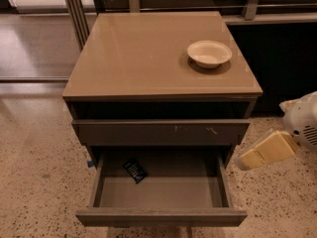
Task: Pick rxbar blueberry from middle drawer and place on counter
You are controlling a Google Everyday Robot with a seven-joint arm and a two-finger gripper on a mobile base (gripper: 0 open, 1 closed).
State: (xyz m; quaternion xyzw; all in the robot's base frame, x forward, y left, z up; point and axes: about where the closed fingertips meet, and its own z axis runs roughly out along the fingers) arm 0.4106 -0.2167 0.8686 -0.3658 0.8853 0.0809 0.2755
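The rxbar blueberry (134, 170), a small dark wrapper with white print, lies flat on the floor of the open middle drawer (161, 216), near its back left. The counter (143, 58) is the glossy tan top of the cabinet above. My gripper (265, 151), cream-coloured on a white wrist, hangs at the right of the cabinet. It is level with the drawer's right side, outside it and well apart from the bar.
A white bowl (209, 52) stands on the counter's right side. Above the open drawer is a shut drawer front with small white scratches (193, 131). Speckled floor (39, 182) surrounds the cabinet. Metal posts (77, 9) stand behind at the left.
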